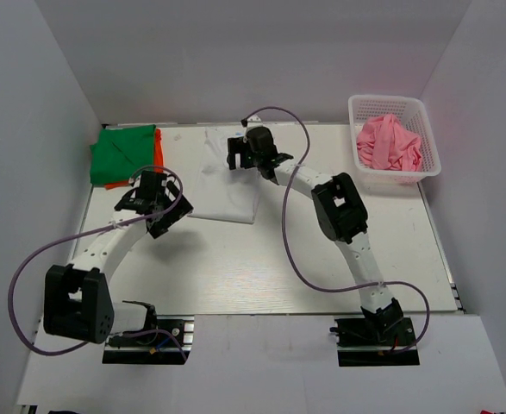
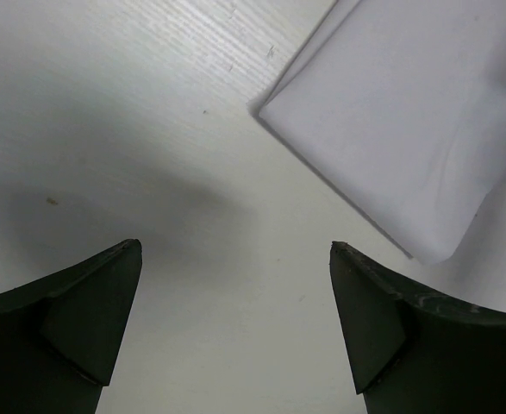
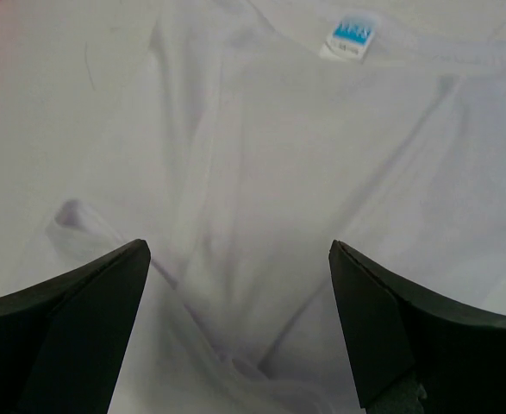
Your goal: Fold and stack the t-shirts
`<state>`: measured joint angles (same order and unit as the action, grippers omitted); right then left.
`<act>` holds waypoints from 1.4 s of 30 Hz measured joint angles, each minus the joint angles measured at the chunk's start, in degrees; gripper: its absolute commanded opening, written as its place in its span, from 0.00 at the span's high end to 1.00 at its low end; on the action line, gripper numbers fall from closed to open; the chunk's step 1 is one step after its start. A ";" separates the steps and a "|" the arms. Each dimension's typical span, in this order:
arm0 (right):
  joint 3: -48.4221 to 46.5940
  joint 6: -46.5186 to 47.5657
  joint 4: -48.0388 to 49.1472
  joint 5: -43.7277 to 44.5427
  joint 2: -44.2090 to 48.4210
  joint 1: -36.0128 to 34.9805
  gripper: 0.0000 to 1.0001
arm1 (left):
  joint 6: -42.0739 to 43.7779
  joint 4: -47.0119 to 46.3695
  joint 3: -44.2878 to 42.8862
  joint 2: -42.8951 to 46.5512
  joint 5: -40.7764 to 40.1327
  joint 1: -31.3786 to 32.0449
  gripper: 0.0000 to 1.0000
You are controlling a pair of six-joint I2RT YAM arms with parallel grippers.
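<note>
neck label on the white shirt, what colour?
Light blue on white; the neck label shows best in the right wrist view.

A partly folded t-shirt (image 1: 227, 194) lies on the desk (image 1: 261, 267), at its middle toward the far edge. In the far left corner sits a stack of folded t-shirts (image 1: 123, 155), one on another. In the far right corner stands a basket (image 1: 429, 142) with crumpled t-shirts (image 1: 390, 145) in it. My left gripper (image 1: 153, 191) hangs over bare desk between the stack and the t-shirt's near left corner. My right gripper (image 1: 240, 153) is above the t-shirt's far part, with the collar label (image 3: 354, 36) ahead of it.
</note>
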<state>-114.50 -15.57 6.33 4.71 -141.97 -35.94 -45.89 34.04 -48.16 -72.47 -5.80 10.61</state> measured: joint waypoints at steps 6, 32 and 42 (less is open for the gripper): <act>26.25 1.11 0.63 0.87 20.74 -0.68 0.10 | 1.33 -1.97 -5.03 -8.22 -0.02 0.02 0.00; 53.20 -20.48 -0.17 -16.48 34.23 -5.05 0.23 | 5.18 -11.47 -5.62 -22.84 3.39 0.00 0.33; 51.39 -30.14 -0.39 -13.62 31.58 -4.76 0.52 | 5.55 -13.27 -8.46 -26.12 3.87 0.00 0.44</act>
<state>-63.11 -45.71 5.93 -8.91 -110.39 -40.71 -40.34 20.78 -56.62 -98.59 -1.93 10.61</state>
